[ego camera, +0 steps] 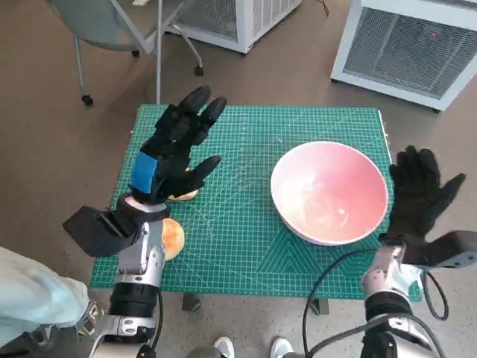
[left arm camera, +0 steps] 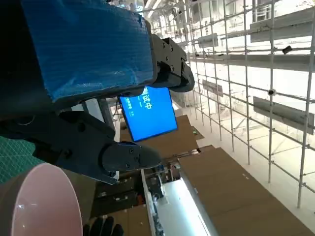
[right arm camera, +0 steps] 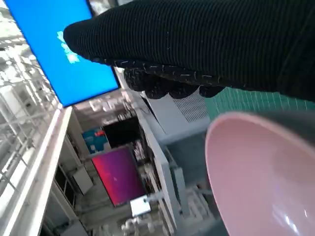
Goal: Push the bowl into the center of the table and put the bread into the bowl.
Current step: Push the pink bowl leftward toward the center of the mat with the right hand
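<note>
Left robot hand point(ego camera: 173, 153) is up over the left part of the surface point(ego camera: 246, 246), fingers spread and reaching toward the far edge, thumb angled out toward the middle — nothing in its grasp. Blue tape shows across its back. Under it lie two pieces of bread: one piece point(ego camera: 183, 195) peeks out just below the thumb, and a rounder one point(ego camera: 173, 237) sits nearer the front edge, partly hidden by the left forearm. Whether the hand touches the upper piece, I can't tell.

Over on the right, the pink bowl point(ego camera: 329, 192) stands upright on the green mat, right of the middle and close to the right edge, and it's empty. The right robot hand point(ego camera: 419, 192) in its black glove is just beside the bowl's right rim, fingers fanned out and pointing away from the robot, holding nothing. From the right wrist camera the glove point(right arm camera: 206, 44) hangs close over the bowl's rim point(right arm camera: 231, 147); contact isn't clear.

A chair point(ego camera: 119, 30) stands on the floor beyond the surface.
</note>
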Controlling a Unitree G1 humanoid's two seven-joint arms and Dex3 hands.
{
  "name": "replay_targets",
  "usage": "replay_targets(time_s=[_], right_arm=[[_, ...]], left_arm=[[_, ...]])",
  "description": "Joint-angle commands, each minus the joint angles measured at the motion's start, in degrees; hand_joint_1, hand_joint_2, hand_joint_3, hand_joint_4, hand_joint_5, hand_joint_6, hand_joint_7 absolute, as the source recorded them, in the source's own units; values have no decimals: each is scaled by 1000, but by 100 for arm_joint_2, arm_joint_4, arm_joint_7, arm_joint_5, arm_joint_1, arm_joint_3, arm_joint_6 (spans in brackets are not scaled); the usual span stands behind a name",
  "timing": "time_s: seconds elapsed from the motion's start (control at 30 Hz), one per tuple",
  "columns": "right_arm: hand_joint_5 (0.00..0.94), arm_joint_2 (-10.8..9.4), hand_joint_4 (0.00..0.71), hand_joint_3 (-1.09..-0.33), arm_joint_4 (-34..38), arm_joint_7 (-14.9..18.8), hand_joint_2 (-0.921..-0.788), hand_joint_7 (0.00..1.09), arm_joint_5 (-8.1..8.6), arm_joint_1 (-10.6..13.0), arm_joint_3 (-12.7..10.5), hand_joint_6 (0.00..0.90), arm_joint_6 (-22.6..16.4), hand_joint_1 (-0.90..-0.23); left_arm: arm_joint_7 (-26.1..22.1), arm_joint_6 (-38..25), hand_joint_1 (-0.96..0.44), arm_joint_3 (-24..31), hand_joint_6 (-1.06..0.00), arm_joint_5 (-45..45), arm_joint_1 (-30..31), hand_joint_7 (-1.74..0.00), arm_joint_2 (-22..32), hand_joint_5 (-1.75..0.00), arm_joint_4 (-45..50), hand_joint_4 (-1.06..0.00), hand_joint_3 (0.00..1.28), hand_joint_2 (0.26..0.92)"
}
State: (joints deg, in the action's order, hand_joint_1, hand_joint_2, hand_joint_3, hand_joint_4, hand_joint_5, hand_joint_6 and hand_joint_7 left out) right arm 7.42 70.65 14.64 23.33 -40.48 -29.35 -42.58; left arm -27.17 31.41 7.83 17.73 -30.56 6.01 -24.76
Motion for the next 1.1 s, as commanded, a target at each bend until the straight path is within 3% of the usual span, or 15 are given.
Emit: replay_targets(time_s=[0.03, 0.63, 1.1], right_arm=[[16, -124, 236, -788, 163, -137, -921, 482, -12, -40, -42, 210, 215, -493], [19, -377, 274, -778, 305, -331, -921, 456, -197, -371, 53, 225, 729, -501], [13, -562, 283, -757, 353, -292, -921, 429, -220, -700, 72, 249, 1034, -512]], left_arm=[[50, 60, -386, 39, -257, -66, 108, -294, 76, 0, 137, -345, 354, 921], [342, 201, -407, 47, -267, -359, 308, -279, 200, -1, 303, -342, 355, 921], [709, 405, -411, 45, -269, -697, 412, -263, 293, -5, 332, -353, 376, 921]])
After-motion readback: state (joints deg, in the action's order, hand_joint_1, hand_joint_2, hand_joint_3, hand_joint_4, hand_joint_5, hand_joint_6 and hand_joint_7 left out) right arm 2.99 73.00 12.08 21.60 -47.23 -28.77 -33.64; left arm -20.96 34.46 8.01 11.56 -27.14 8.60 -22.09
